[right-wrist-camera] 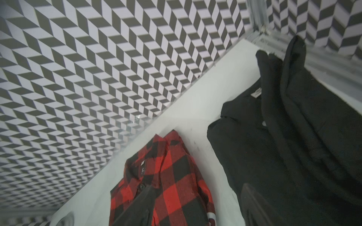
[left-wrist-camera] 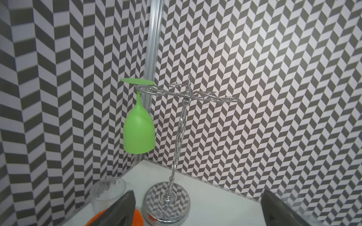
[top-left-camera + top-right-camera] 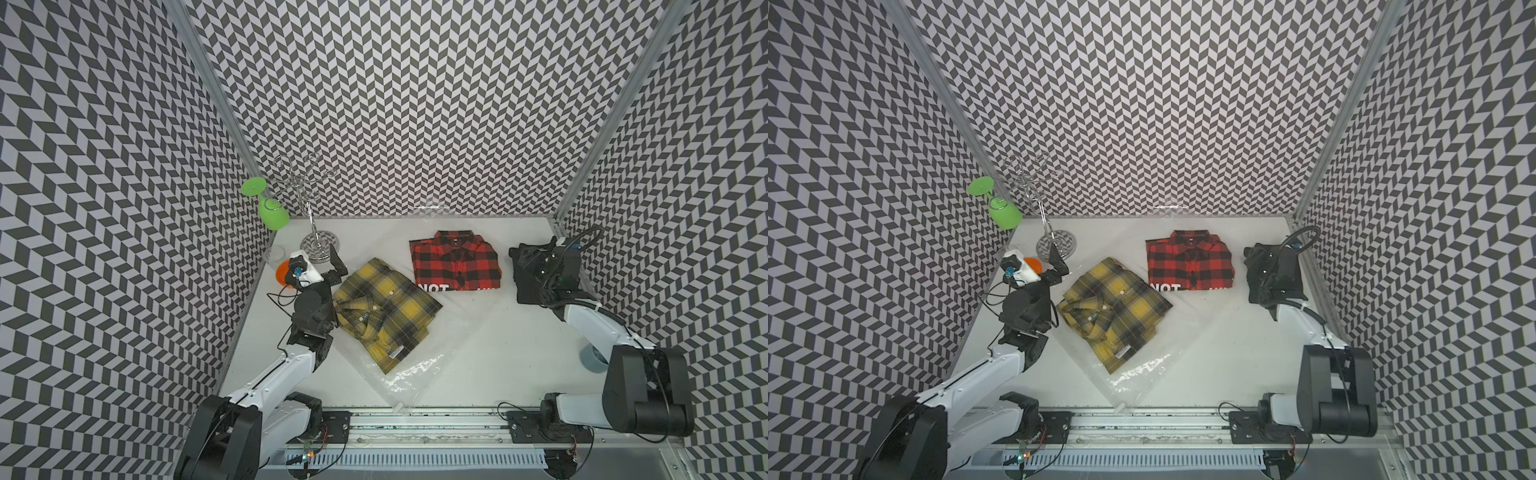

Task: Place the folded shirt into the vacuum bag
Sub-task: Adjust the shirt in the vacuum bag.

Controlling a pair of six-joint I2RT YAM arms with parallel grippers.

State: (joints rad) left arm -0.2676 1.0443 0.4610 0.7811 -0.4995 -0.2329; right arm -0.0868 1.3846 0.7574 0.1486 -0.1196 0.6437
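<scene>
A folded yellow plaid shirt point(image 3: 386, 307) point(image 3: 1115, 307) lies at centre left on the clear crinkly vacuum bag point(image 3: 415, 374) point(image 3: 1142, 370); I cannot tell whether it is inside. A folded red plaid shirt point(image 3: 455, 259) point(image 1: 166, 176) lies behind it. A black shirt point(image 3: 525, 291) point(image 1: 293, 137) lies at the right. My right gripper point(image 3: 527, 259) point(image 1: 198, 186) hovers between the red and black shirts, jaws apart, holding nothing. My left gripper point(image 3: 318, 269) point(image 2: 197, 191) stands open at the back left, beside the yellow shirt's corner.
A chrome glass rack point(image 3: 320, 245) point(image 2: 166, 201) stands in the back left corner with a green wine glass point(image 3: 272, 212) point(image 2: 139, 133) hanging from it. A clear cup point(image 2: 107, 191) and an orange bowl point(image 3: 282, 272) sit beside it. A blue tape roll point(image 3: 594, 357) lies front right.
</scene>
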